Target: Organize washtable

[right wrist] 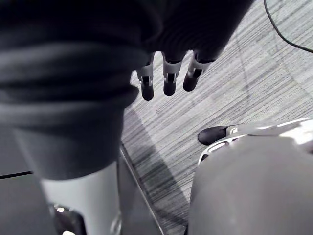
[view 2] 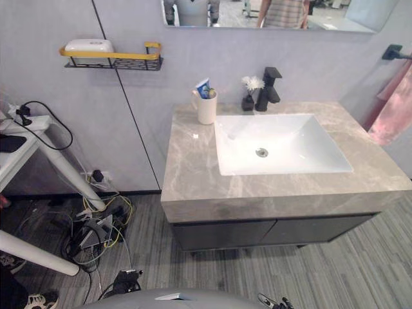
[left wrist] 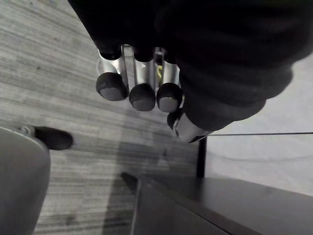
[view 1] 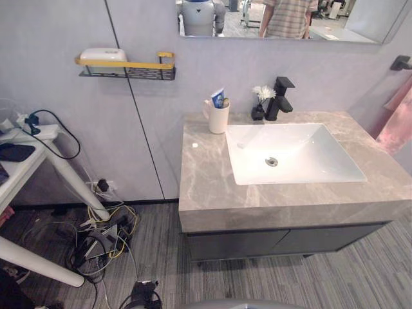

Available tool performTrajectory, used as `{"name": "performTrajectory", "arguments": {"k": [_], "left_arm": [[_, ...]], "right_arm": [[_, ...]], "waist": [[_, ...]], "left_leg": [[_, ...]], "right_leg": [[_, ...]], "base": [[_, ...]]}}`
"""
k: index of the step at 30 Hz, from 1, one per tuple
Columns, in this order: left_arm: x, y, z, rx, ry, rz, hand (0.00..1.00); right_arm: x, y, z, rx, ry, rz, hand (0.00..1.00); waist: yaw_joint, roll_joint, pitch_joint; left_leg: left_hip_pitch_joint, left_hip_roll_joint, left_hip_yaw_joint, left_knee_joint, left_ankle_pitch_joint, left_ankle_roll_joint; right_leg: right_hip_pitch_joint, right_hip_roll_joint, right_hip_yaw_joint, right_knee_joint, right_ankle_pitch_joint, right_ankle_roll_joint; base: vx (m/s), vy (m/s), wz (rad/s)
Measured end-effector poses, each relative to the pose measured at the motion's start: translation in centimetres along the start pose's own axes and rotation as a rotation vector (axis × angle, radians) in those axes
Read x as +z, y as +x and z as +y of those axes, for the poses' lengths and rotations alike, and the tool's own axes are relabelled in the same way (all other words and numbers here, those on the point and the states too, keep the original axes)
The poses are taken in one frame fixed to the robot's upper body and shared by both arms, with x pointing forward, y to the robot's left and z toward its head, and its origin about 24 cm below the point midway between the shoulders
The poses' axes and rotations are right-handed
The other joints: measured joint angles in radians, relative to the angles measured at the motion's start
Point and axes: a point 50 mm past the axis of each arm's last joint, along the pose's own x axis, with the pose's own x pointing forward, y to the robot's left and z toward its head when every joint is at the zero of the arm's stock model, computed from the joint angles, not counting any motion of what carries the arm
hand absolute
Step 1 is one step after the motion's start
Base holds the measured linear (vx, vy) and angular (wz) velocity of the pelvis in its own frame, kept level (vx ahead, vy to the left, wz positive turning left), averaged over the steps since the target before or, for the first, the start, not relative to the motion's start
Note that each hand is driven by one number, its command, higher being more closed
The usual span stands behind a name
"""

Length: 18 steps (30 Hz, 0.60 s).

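Both hands down at my sides, nothing in either. Left hand point(left wrist: 142, 95): fingers curled in, with gaps between them, hanging over the striped grey floor point(left wrist: 58, 88) near the corner of the dark cabinet point(left wrist: 205, 205). Right hand point(right wrist: 169, 81): fingers relaxed, slightly apart, also over the floor. Washtable point(view 1: 199, 183) is ahead of me, grey marble top with a white sink point(view 1: 309, 168) set right of centre. White cup point(view 1: 219, 118) at the far left corner of the sink, toothpaste tube point(view 1: 217, 98) standing in it. Black faucet point(view 1: 280, 98) at the far edge behind the sink, small dark vase point(view 1: 258, 112) with white flowers point(view 1: 264, 93) just left of it. Wall shelf point(view 1: 138, 69) up on the far left holds a white box point(view 1: 103, 55). Pink towel point(view 1: 398, 125) hangs on the right. The mirror point(view 1: 360, 22) above reflects a person in a striped shirt point(view 1: 288, 16).
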Motion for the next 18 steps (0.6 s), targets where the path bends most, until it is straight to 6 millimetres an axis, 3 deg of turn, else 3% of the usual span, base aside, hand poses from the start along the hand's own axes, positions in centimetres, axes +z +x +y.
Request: {"name": "performTrajectory", "arguments": {"k": [1, 2, 6, 13, 18], "left_arm": [[-0.3, 0.1, 0.0, 0.001, -0.006, 0.022, 1.00], [-0.6, 0.2, 0.1, -0.004, -0.020, 0.052, 0.00], [-2.2, -0.1, 1.0, -0.011, -0.095, 0.143, 0.00], [-4.2, -0.7, 1.8, -0.026, -0.081, 0.216, 0.00], [-4.4, -0.7, 1.9, -0.042, -0.017, 0.221, 0.00]], "right_arm": [[0.1, 0.1, 0.1, 0.002, -0.012, 0.000, 0.00], [0.2, 0.1, 0.1, 0.004, -0.020, 0.002, 0.00], [0.0, 0.1, 0.1, 0.003, -0.019, 0.020, 0.00], [-0.3, 0.1, -0.3, -0.006, 0.004, 0.042, 0.00], [-0.3, 0.2, -0.2, -0.001, 0.001, 0.046, 0.00]], "waist": [[-0.003, 0.001, 0.000], [-0.004, 0.001, 0.001], [-0.009, 0.002, 0.002], [-0.009, 0.001, 0.008], [-0.018, 0.002, 0.009]], "left_leg": [[0.006, -0.002, 0.002, -0.001, -0.002, 0.002], [0.013, -0.003, 0.006, -0.003, -0.003, 0.003], [0.021, -0.006, 0.008, -0.009, -0.005, 0.005], [0.048, -0.006, 0.004, -0.033, -0.007, 0.000], [0.061, -0.006, 0.002, -0.030, -0.005, 0.006]], "right_leg": [[0.004, -0.001, 0.003, 0.000, -0.001, 0.001], [0.006, -0.003, 0.007, 0.000, -0.002, 0.002], [0.002, -0.007, 0.008, 0.014, -0.017, 0.007], [0.006, -0.009, 0.003, 0.033, -0.043, 0.010], [0.022, -0.009, 0.000, 0.033, -0.040, 0.013]], "base": [[0.03, 0.024, -0.13], [0.01, 0.029, -0.11], [0.00, 0.007, -0.02], [0.00, 0.002, 0.01], [0.03, -0.009, 0.01]]}}
